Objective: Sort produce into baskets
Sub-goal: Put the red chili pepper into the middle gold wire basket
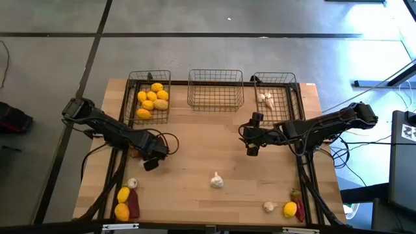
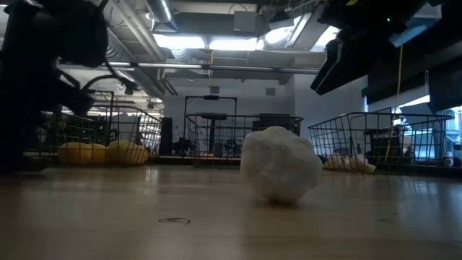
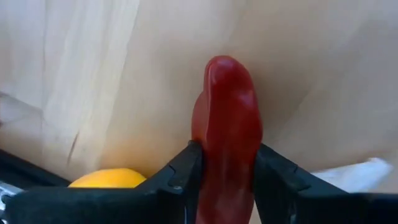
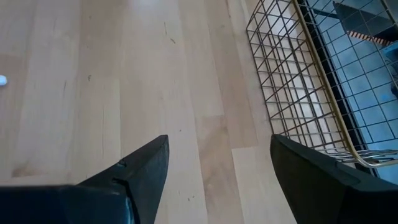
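Observation:
My left gripper [image 1: 150, 160] is over the table's left half and is shut on a slim dark red chili pepper [image 3: 227, 93]. My right gripper [image 1: 252, 144] is open and empty above the table, just in front of the right basket [image 1: 276, 91], which holds garlic bulbs [image 1: 265, 99]. The left basket [image 1: 149, 97] holds several lemons [image 1: 153, 100]. The middle basket [image 1: 216, 90] has nothing in it. One garlic bulb [image 1: 216, 181] rests on the table's middle; it also shows in the low view [image 2: 280, 165]. My left gripper pinches the chili between its two fingers [image 3: 185, 167], one on each side of the chili's body [image 3: 227, 146]. The chili lies along the fingers and sticks out past their tips. Whether it touches the table, I cannot tell.
At the near left lie a garlic bulb [image 1: 132, 184], two lemons [image 1: 123, 194] and a chili [image 1: 134, 205]. At the near right lie a garlic bulb [image 1: 269, 207], a lemon [image 1: 290, 209] and a chili [image 1: 297, 195]. A lemon [image 3: 109, 179] shows beside my left fingers.

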